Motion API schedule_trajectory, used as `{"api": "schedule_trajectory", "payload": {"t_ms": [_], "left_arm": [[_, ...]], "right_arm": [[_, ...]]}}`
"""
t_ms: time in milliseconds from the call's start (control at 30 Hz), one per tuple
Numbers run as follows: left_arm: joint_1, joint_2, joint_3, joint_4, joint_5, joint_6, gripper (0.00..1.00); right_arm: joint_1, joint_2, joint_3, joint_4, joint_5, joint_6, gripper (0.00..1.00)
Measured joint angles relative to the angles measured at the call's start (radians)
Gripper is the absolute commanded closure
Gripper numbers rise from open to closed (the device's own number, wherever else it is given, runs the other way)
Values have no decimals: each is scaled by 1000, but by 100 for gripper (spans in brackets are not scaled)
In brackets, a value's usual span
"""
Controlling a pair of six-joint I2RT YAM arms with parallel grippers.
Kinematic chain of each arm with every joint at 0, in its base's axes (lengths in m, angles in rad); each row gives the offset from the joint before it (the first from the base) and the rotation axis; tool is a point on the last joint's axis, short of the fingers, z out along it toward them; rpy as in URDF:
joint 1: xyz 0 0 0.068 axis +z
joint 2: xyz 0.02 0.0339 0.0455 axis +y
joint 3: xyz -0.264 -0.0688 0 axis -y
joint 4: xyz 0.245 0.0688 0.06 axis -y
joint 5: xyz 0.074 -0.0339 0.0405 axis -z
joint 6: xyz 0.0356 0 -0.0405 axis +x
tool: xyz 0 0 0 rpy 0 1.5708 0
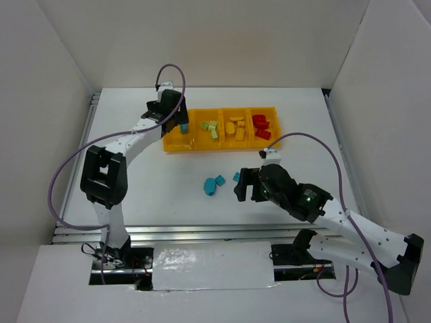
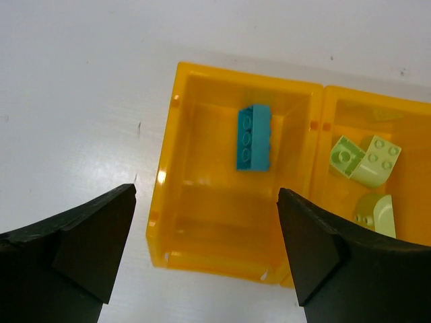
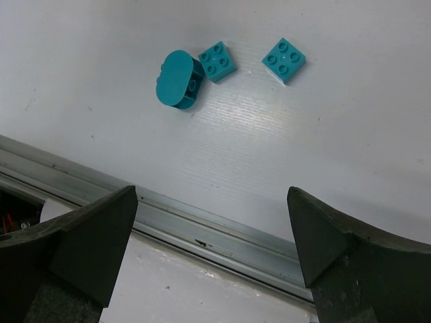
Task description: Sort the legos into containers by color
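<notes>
The orange-yellow tray (image 1: 176, 146) of four compartments lies at the back centre. Its left compartment holds one cyan-blue brick (image 1: 182, 126), seen lying on its side in the left wrist view (image 2: 254, 138). The others hold pale green bricks (image 1: 210, 128), yellow bricks (image 1: 236, 128) and red bricks (image 1: 261, 124). My left gripper (image 1: 173, 121) hovers open and empty over the left compartment (image 2: 202, 222). Three cyan-blue bricks lie on the table: a rounded one (image 3: 178, 79), a square one touching it (image 3: 217, 62) and another square one (image 3: 283, 59). My right gripper (image 1: 244, 188) is open and empty beside them.
A metal rail (image 3: 202, 235) runs along the table's near edge, under the right gripper (image 3: 212, 249). White walls enclose the table on three sides. Purple cables loop from both arms. Green bricks (image 2: 367, 161) show in the compartment beside the blue one.
</notes>
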Motion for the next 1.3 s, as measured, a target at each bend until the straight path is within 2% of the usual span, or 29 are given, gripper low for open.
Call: {"api": "schedule_trajectory", "payload": {"t_ms": [67, 167, 267, 367, 467, 633, 867, 1133, 1300], "left_arm": [[-6, -66, -64, -15, 11, -27, 1], [-54, -250, -233, -39, 36, -64, 0], [-202, -436, -364, -55, 56, -95, 1], [-402, -523, -430, -57, 71, -147, 0], [-518, -500, -465, -77, 75, -208, 1], [-573, -363, -483, -129, 41, -296, 2], [-594, -269, -491, -113, 24, -328, 4], [-594, -144, -460, -105, 10, -334, 11], [-594, -112, -460, -106, 9, -340, 24]], "right_arm": [[0, 0, 0, 0, 5, 1, 0], [1, 0, 0, -5, 21, 11, 0], [1, -5, 2, -25, 62, 40, 0], [1, -23, 2, -44, 100, 66, 0], [1, -44, 2, -49, 116, 83, 0], [1, -47, 2, -50, 113, 99, 0], [1, -51, 0, -47, 102, 99, 0], [1, -55, 0, -47, 102, 94, 0], [1, -66, 0, -47, 102, 91, 0]]}}
